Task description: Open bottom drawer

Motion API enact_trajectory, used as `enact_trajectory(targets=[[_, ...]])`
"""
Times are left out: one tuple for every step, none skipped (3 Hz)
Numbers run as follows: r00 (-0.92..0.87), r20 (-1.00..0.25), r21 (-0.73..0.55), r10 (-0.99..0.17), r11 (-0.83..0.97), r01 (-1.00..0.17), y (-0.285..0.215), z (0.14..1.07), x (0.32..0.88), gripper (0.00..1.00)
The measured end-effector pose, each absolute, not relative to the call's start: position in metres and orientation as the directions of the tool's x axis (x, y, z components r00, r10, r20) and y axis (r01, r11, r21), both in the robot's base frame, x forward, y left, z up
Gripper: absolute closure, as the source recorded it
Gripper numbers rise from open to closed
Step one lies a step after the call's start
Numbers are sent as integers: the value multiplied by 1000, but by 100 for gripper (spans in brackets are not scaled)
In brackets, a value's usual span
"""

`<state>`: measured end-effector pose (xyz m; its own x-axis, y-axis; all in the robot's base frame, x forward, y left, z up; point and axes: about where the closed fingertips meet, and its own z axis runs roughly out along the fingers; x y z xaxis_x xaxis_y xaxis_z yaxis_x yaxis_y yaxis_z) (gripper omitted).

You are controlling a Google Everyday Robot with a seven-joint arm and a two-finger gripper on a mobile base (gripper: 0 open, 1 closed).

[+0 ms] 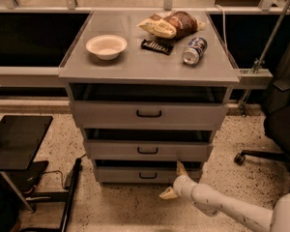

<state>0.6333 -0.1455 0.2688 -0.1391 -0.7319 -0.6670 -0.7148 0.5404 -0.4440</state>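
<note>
Counter (150,66) tops a three-drawer cabinet. Bottom drawer (121,174) is the lowest tier, just above the floor. Its front faces the camera, long axis left-right, black handle (148,175) centred. Office chair (280,129) at right, cut off by the frame. My end effector (173,181) is at the drawer's right end, fingers (181,168) spread wide, gripping nothing; the upper one crosses the drawer's top edge. Bowl (106,46) and can (194,50) on top.

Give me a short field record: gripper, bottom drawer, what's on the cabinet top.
gripper: gripper open, holding nothing, low by the right part of the drawer front
bottom drawer: bottom drawer, lowest of three grey fronts
handle: handle black bar at centre, not grasped, left of the gripper
cabinet top: cabinet top holds bowl, snack bags, dark packet, can
</note>
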Motion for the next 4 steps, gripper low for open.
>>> enact_trajectory(targets=[[-168, -638, -423, -751, 525, -739, -158, 256, 632, 0], [-214, -629, -368, -747, 530, -764, -191, 235, 636, 0], [-215, -646, -376, -732, 551, -745, -205, 239, 669, 0], [-215, -646, -376, -732, 551, -745, -205, 239, 669, 0]])
